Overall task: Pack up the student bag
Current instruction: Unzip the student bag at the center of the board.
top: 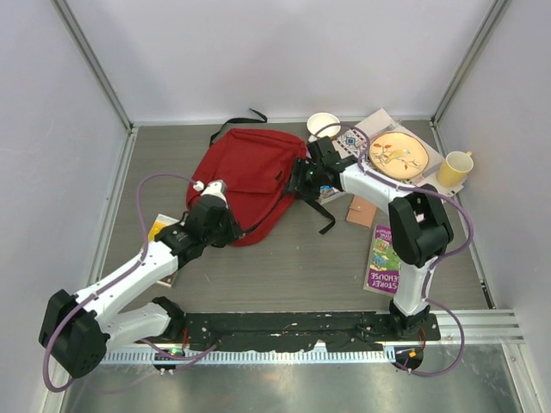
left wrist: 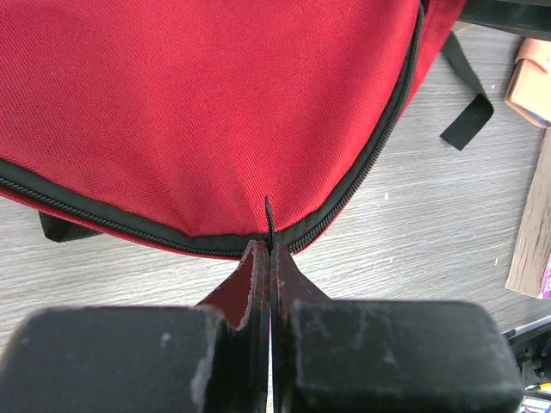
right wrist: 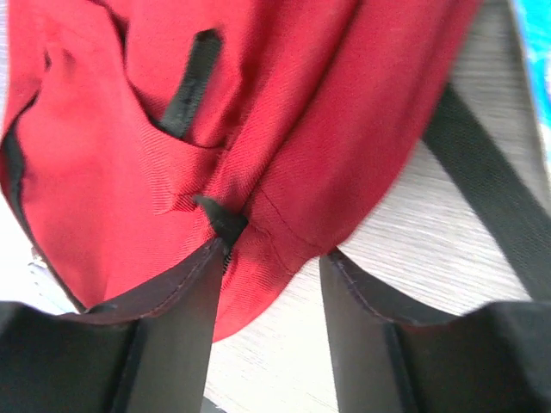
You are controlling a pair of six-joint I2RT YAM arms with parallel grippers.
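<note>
The red student bag lies flat in the middle of the table, black straps trailing to its right. My left gripper is at the bag's near edge; in the left wrist view the bag fills the top and my left gripper is shut on the thin black zipper pull at the dark zipper line. My right gripper is at the bag's right side. In the right wrist view the right gripper is open, its fingers either side of a fold of the bag's edge.
A yellow plate on papers, a yellow mug and a white cup stand at the back right. A purple book and a brown wallet lie on the right. A yellow book lies under my left arm.
</note>
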